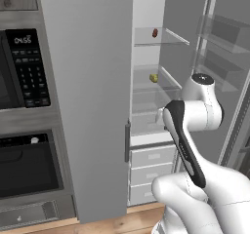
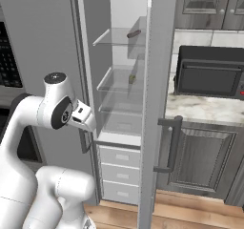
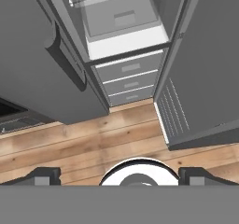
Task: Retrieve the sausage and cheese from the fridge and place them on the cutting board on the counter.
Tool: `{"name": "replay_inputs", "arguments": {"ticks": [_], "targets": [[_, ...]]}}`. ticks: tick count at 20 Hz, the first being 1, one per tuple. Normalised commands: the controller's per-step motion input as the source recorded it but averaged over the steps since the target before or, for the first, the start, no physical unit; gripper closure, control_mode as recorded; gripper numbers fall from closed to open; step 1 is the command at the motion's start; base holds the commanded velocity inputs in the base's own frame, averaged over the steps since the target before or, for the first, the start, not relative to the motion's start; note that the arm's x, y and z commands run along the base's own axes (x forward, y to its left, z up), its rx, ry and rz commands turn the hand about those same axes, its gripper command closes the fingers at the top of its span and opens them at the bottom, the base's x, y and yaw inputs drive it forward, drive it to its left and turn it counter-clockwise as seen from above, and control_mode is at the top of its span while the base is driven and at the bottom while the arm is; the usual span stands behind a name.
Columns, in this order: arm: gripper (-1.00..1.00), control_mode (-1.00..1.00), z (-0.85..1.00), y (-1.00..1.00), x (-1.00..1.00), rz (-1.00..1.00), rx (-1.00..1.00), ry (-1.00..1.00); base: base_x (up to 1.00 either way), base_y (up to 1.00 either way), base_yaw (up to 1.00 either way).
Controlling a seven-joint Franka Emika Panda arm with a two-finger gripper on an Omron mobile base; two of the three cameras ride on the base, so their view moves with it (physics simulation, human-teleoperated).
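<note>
The fridge [image 1: 93, 96] stands with its right door [image 2: 155, 104] swung open. On its upper glass shelf lies the sausage [image 1: 155, 32] [image 2: 134, 34], a small reddish-brown link. One shelf below sits the cheese [image 1: 154, 77] [image 2: 132, 79], a pale yellow chunk. My gripper [image 2: 88, 123] [image 3: 120, 176] hangs in front of the fridge's opening, well below both shelves, pointing down at the floor. It is open, its fingertips [image 3: 44, 175] far apart with nothing between them. The cutting board is out of view. A stretch of the counter [image 2: 200, 109] shows to the right of the open door.
White drawers [image 1: 151, 172] [image 3: 128, 80] fill the fridge's bottom. A built-in microwave [image 1: 19, 67] and oven [image 1: 24, 165] stand left of the fridge. A black countertop oven [image 2: 209, 70] sits on the counter, over dark cabinets [image 2: 200, 156]. Wooden floor [image 3: 93, 139] lies below.
</note>
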Motion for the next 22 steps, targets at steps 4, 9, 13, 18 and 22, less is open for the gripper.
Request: {"name": "replay_inputs", "arguments": {"ticks": [4,9,13,18,22], "targets": [[-1.0,1.0,0.0,0.0,0.0,0.0,0.0,0.0,0.1,0.0,0.0],[-1.0,1.0,0.0,0.0,0.0,0.0,0.0,0.0,0.24,-0.11,0.0],[-1.0,1.0,0.0,0.0,0.0,0.0,0.0,0.0,0.33,-0.29,0.0],[-1.0,1.0,0.0,0.0,0.0,0.0,0.0,0.0,0.81,-0.11,0.0],[-1.0,1.0,0.0,0.0,0.0,0.0,0.0,0.0,0.31,-0.14,0.02]]}}
